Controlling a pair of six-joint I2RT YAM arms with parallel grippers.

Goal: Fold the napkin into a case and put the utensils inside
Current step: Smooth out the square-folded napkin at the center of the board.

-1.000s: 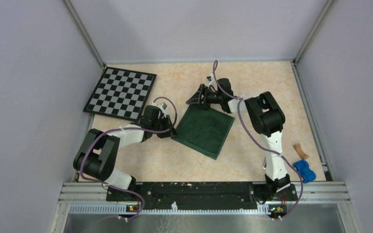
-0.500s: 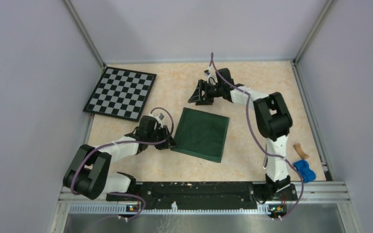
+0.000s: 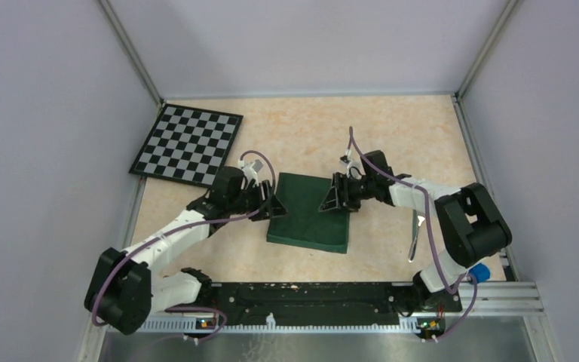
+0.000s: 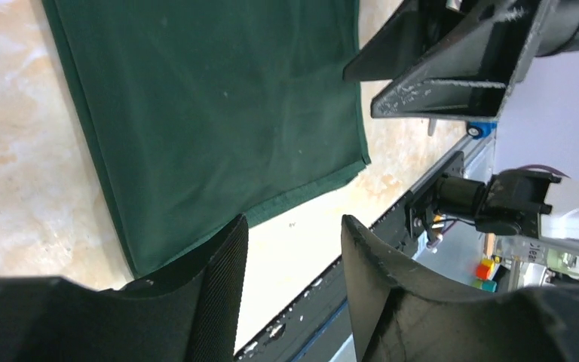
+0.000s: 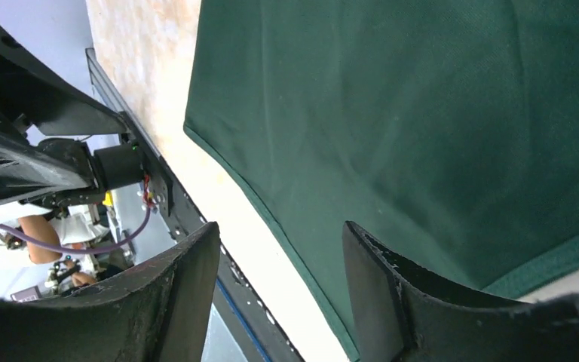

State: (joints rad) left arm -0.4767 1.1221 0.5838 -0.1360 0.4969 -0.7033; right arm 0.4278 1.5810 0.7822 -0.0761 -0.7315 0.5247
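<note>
Lying flat on the bench, the dark green napkin sits between the two arms. Left gripper hangs at its left edge, jaws apart, nothing between them. Right gripper hangs over its right side, likewise released, with the cloth edge below. A slim silver utensil lies right of the napkin, apart. The checkered board is at far left.

**Fig.** Dark green square cloth napkin lying flat and smooth on the middle of the beige table, its hems visible (not yet formed into a case). A slim silver metal utensil lies well apart on its right; its type is unclear.
</note>
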